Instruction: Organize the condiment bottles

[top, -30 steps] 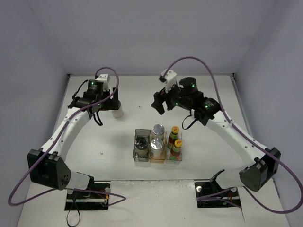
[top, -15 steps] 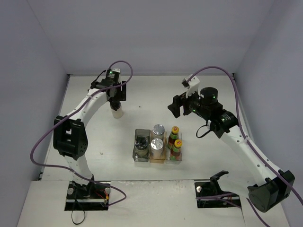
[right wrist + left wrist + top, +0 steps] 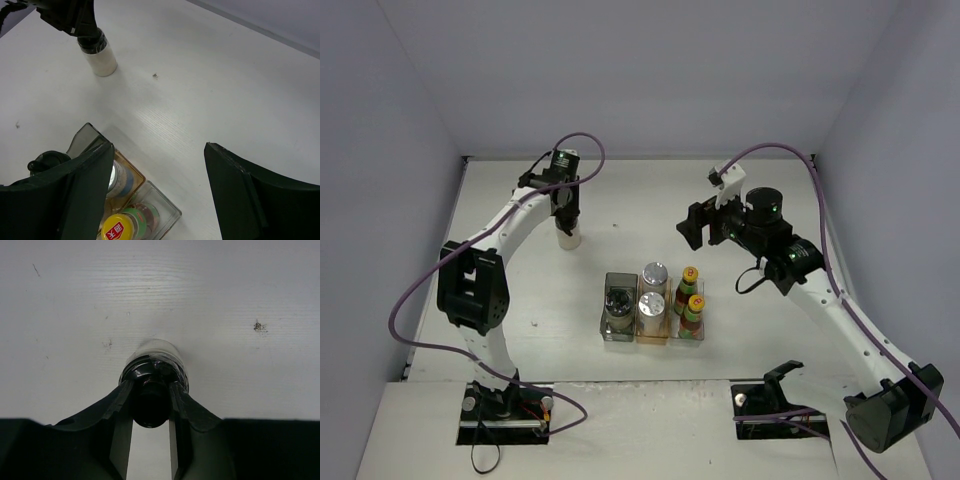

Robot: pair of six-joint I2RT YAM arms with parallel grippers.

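swung inward since a second ago, the left hand point(image 3: 151, 407) now clamps the upright black-capped bottle point(image 3: 159, 352) by its cap, beyond and left of the grey bin point(image 3: 617, 310). the right hand point(image 3: 692, 226) hangs half-open, empty, farther off.

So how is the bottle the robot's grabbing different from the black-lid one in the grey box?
The grabbed bottle stands alone on the bare table; the other bottle sits inside the grey box. The left gripper is shut on the grabbed bottle's cap; nothing touches the other bottle. Both have black caps.
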